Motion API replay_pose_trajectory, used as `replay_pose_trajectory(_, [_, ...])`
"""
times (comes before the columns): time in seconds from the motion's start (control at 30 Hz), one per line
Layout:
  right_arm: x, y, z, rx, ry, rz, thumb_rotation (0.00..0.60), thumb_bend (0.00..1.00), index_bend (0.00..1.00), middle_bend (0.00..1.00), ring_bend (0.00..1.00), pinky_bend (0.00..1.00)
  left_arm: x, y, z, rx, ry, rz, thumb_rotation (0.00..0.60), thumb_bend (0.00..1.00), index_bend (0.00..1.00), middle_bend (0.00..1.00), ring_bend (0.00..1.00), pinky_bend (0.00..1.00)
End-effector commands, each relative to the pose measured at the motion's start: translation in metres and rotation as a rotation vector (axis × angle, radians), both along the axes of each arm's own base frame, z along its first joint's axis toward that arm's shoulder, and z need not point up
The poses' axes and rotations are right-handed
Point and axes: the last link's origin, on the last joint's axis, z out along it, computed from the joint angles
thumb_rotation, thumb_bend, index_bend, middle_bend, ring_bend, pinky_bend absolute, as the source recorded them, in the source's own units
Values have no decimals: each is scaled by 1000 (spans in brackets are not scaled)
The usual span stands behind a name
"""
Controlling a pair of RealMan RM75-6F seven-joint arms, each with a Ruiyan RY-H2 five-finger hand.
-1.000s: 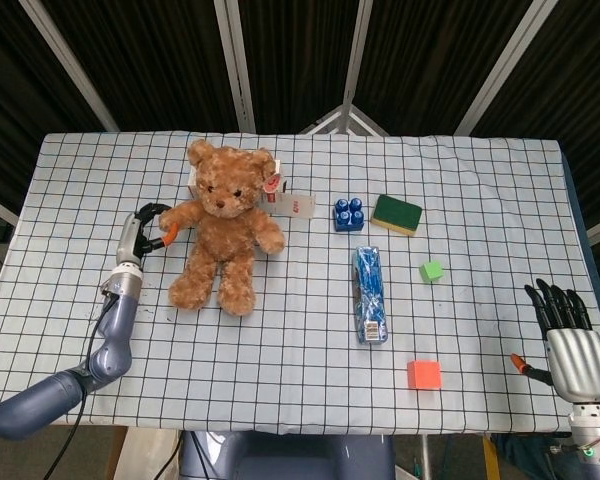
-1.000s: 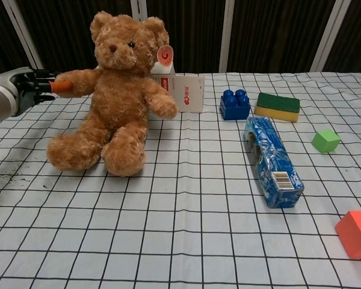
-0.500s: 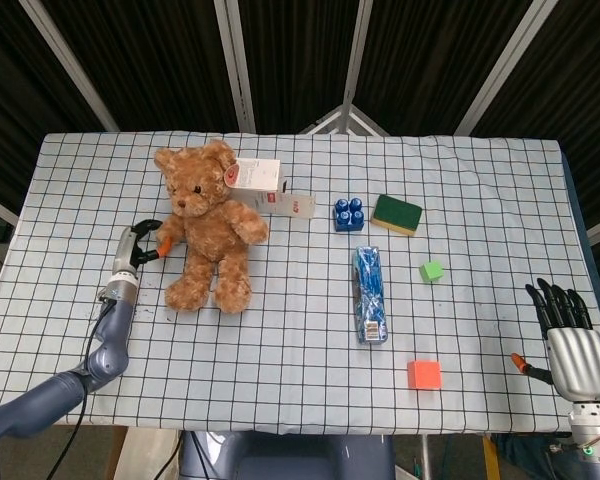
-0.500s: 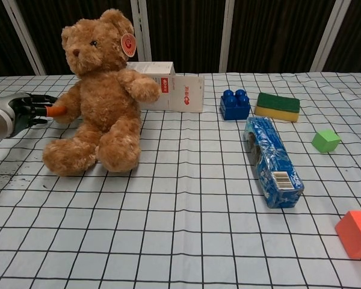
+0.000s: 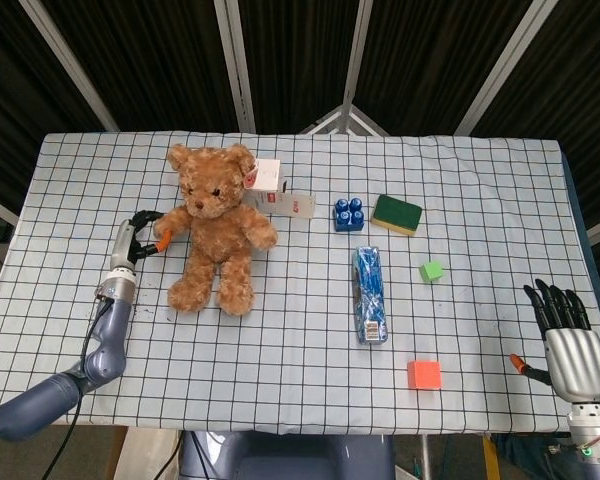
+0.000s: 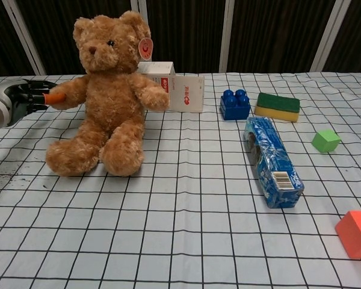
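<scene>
The teddy bear (image 6: 105, 99) sits upright on the left part of the checked table (image 5: 280, 340), legs pointing toward you, head high. Behind it, touching or just beside its back, lies a white carton with red print (image 6: 174, 90).

Handling. Treat the bear as light, soft and compressible. The plush should give under the fingers, so it is unlikely to slip but may sag or swing when held by one limb. Nothing about it looks fragile. The firmest places to take hold are probably the torso under the arms or the thick upper part of an arm. A hold on the paw alone is likely to tip the body, and the raised head makes it top-heavy.

Left hand. Your left hand (image 5: 140, 238) is at the bear's outstretched arm, on the bear's side nearest the table's left edge. Its dark fingers are curled around the paw, and the orange-tipped thumb (image 6: 54, 96) presses against the plush. Read this as a pinch grip on the paw. The bear's legs and seat rest on the cloth, so the table bears the weight.

Right hand. Your right hand (image 5: 572, 345) is at the near right corner, above the table, fingers extended and apart, holding nothing. It is well apart from the bear. The orange cube (image 5: 424, 374) is the nearest object to it.
</scene>
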Motion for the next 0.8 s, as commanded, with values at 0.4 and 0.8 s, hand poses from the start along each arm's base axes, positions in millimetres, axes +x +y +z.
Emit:
replay_pose_trajectory(0.4, [0,-1,-2,3,5,-7,600,151,0,0,0,0,7,-6,-5,-37,8,-84,600,172,31,0,0,0])
replay_pose_trajectory(0.8, [1,1,2,-7,-11,-3,600,150,0,0,0,0,20,-64,41,117,36,-391,600,170,0,0,0,0])
